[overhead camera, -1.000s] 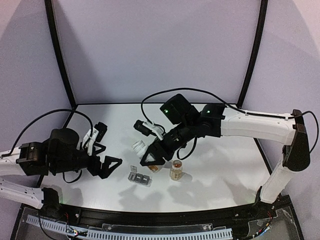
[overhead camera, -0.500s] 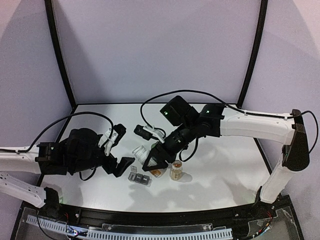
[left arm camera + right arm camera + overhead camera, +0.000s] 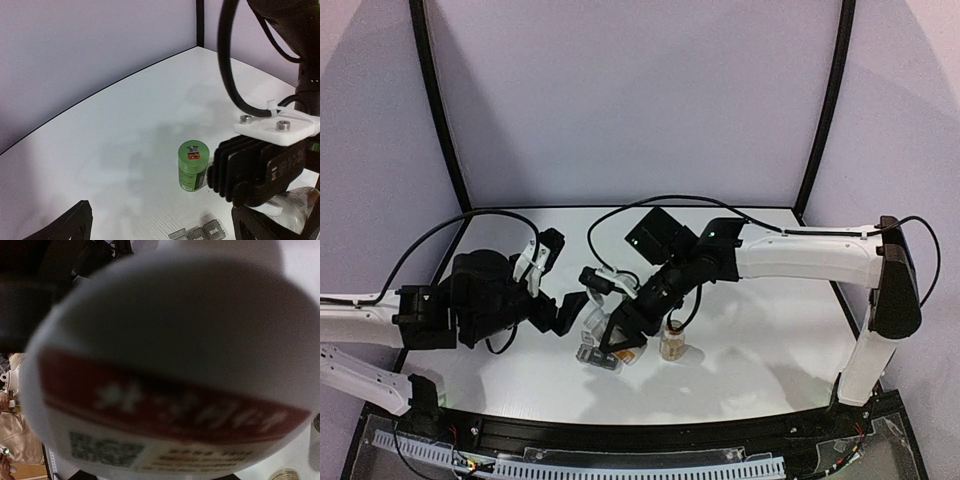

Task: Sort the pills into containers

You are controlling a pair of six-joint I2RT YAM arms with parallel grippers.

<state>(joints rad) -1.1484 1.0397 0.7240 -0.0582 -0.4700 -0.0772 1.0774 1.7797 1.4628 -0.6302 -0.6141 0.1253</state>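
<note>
The left pincer (image 3: 567, 312), wide and empty, has swung in just beside the pill box (image 3: 598, 355), over which the right pincer (image 3: 621, 335) has brought its clamped white bottle (image 3: 165, 365), so pouring looks near.

My left arm (image 3: 470, 305) has swung in from the table's left side, bringing my wide-spread left gripper (image 3: 560, 285) close beside the pill box (image 3: 595, 357). My right gripper (image 3: 618, 335), clamped on the white bottle (image 3: 165, 365), has slid down and left over that box.
</note>
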